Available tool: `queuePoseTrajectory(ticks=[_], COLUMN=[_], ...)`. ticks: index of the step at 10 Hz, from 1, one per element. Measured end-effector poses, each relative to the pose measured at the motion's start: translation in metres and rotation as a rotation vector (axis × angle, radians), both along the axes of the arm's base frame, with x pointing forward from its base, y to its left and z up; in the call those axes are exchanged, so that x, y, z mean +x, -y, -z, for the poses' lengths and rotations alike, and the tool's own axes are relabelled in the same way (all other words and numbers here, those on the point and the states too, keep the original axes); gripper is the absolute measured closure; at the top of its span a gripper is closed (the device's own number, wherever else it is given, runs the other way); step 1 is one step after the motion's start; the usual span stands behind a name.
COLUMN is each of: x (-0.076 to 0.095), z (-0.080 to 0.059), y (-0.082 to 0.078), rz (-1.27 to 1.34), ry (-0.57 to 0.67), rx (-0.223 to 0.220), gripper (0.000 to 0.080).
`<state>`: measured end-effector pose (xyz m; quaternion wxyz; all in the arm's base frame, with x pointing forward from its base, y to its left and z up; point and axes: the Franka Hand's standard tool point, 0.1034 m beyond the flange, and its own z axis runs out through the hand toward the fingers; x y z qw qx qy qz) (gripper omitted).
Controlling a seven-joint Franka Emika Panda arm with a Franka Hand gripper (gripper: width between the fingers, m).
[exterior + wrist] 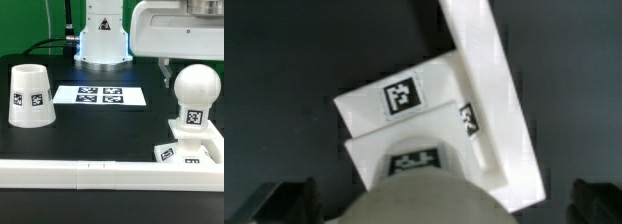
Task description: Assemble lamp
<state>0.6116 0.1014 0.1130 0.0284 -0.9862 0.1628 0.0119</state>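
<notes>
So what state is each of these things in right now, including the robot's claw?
Shade: standing mouth-down on the table, apart from the rest.
Bulb: upright, stem on the base.
Base: flat, against the long white rail.
Marker board: lying flat.
Gripper: open, above the bulb, holding nothing.

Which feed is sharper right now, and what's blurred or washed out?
Exterior view: crisp, readable tags on the white tapered cup-shaped shade and round-headed white bulb. Wrist view: soft; the bulb head is an out-of-focus grey blob, and the long white rail is glary.
</notes>
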Motion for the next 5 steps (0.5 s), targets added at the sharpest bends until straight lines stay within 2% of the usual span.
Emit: queuePoseTrajectory(ticks=[2,5], x=[-0.0054,-0.0109], z=[0.0045,0.0044], y=[0.0056,0.0072], rz=[-0.198,-0.207], ry=[0.009,0.005], rx=[0.003,0.002], gripper=[0.0101,0.0101])
